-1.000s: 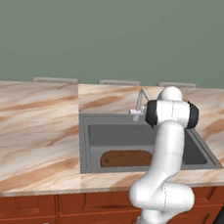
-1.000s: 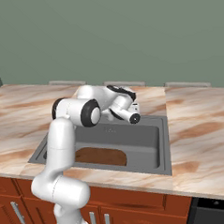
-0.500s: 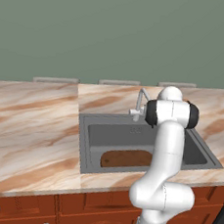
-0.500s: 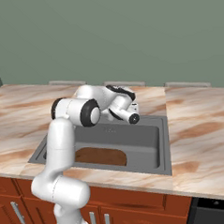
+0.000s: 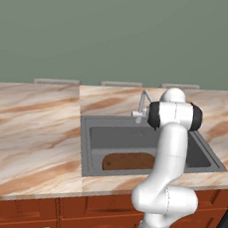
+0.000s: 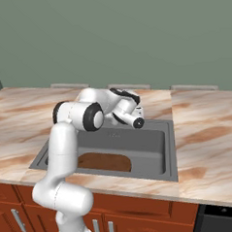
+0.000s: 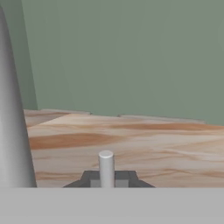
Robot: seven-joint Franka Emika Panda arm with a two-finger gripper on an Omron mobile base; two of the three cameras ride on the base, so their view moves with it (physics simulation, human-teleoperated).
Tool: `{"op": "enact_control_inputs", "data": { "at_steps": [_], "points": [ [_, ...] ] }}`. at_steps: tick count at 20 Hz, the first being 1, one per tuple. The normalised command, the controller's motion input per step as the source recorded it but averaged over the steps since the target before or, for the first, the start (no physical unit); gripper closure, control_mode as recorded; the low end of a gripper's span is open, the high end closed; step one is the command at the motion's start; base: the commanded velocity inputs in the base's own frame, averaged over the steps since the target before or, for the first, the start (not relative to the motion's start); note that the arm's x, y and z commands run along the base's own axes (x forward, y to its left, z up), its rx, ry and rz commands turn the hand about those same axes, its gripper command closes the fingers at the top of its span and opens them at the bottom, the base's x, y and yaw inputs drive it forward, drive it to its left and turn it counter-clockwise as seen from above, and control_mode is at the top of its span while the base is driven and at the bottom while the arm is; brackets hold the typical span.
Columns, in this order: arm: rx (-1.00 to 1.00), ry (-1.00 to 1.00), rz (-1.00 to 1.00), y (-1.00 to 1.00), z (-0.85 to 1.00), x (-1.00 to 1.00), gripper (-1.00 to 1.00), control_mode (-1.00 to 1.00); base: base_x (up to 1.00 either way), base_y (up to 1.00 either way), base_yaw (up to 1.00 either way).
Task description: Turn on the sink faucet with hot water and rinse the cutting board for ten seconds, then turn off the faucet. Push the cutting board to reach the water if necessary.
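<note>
Fingers [image 7: 108, 178] clenched beside the faucet [image 5: 143, 105] lever at the sink's [image 5: 87, 148] back edge; a sideways slip could leave the cutting board [image 5: 129, 161] dry.

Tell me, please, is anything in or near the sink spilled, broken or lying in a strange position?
Nothing stands out. The cutting board lies flat on the floor of the sink, near its front wall, and looks whole. No water runs from the sink faucet, and nothing is spilled on the stone counter.
</note>
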Motion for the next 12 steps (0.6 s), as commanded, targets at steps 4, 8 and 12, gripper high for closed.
{"op": "enact_control_inputs", "data": {
  "at_steps": [4,8,12],
  "points": [
    [0.0,0.0,0.0,0.0,0.0,0.0,1.0,-1.0,0.0,0.0,0.0],
    [0.0,0.0,0.0,0.0,0.0,0.0,1.0,-1.0,0.0,0.0,0.0],
    [0.0,0.0,0.0,-0.17,0.0,0.0,1.0,-1.0,0.0,0.0,0.0]
  ]
}}
